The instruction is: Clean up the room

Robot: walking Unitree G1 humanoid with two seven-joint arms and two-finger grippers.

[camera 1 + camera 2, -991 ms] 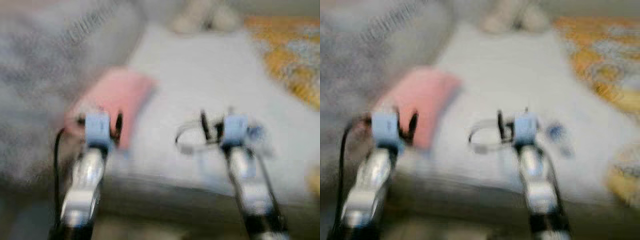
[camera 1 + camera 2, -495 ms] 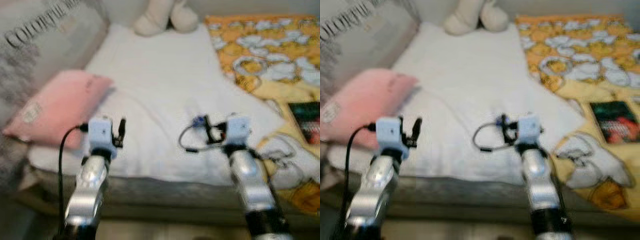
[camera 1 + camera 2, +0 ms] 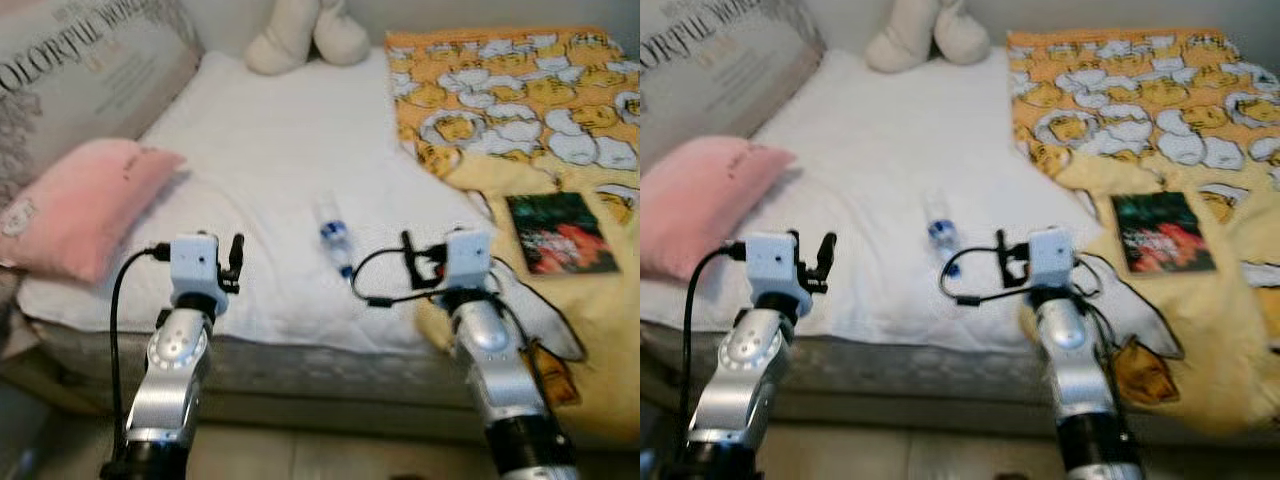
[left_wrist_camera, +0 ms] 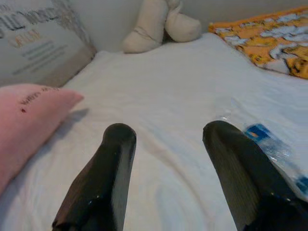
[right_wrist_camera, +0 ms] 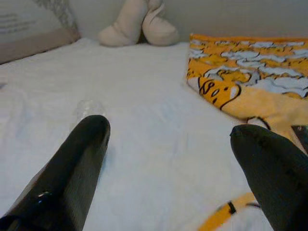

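Observation:
A clear plastic bottle [image 3: 333,240] with a blue label lies on its side on the white bed sheet [image 3: 270,150]. It is just beyond and between my two grippers. My left gripper [image 4: 168,130] is open and hovers over the near part of the sheet, with the bottle [image 4: 269,144] to its right. The right gripper [image 5: 173,127] is also open and empty, and the bottle [image 5: 89,108] lies just past its left finger. A dark book [image 3: 558,232] rests on the yellow patterned blanket [image 3: 520,90], to the right of the right gripper [image 3: 412,258].
A pink pillow [image 3: 80,205] and a grey printed pillow [image 3: 80,75] lie at the left of the bed. A cream plush toy [image 3: 300,35] sits against the far wall. The mattress edge [image 3: 300,365] runs just below my wrists.
The camera has swung to the right and the blur has cleared, so the bottle and the book are now in sight. Both arms hold the same raised pose.

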